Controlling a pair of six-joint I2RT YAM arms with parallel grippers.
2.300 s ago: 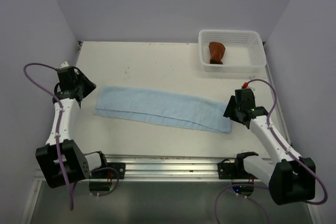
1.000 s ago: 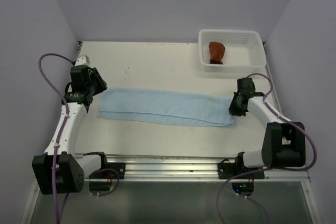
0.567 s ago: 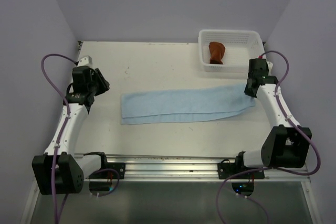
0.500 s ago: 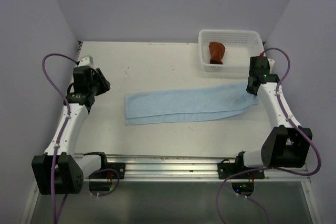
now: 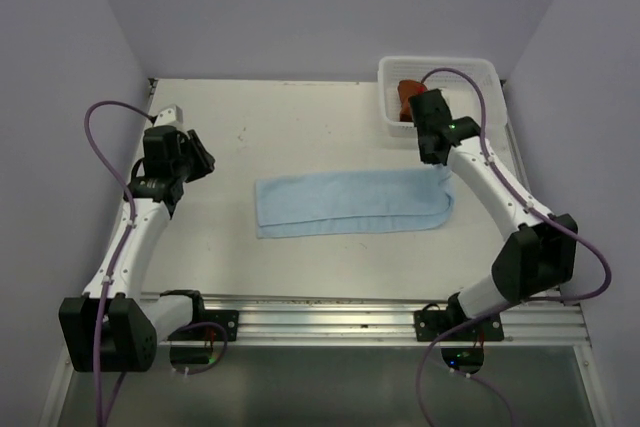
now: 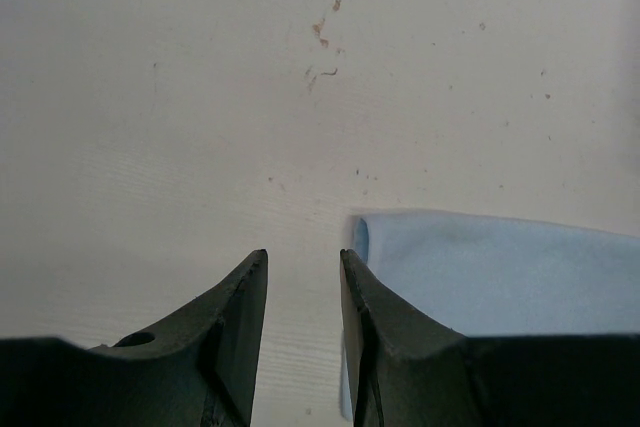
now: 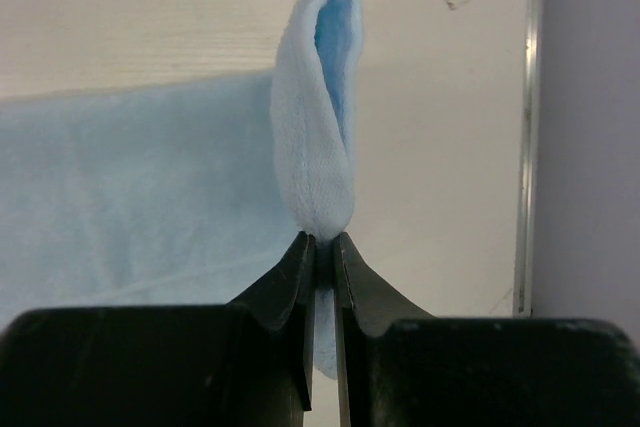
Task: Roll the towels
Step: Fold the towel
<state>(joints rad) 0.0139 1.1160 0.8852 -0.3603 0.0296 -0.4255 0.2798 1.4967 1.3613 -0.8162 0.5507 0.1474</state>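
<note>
A light blue towel (image 5: 350,203) lies flat in a long strip across the middle of the table. My right gripper (image 5: 436,157) is shut on its right end and holds that end lifted. In the right wrist view the pinched end stands up as a narrow fold (image 7: 322,137) above my gripper (image 7: 320,243), and the rest lies flat to the left (image 7: 130,187). My left gripper (image 5: 203,160) is open and empty, a little left of the towel's left end. In the left wrist view that end (image 6: 500,267) lies just right of my gripper (image 6: 303,259).
A white basket (image 5: 480,69) stands at the back right with a brown rolled towel (image 5: 404,93) inside, partly hidden by my right arm. A metal rail (image 7: 525,127) and the purple wall (image 7: 590,147) run along the table's right edge.
My right gripper has carried the towel's right end leftward, away from the right edge. The towel's left end slid right and the strip looks shorter. The left arm has moved a little to the right.
</note>
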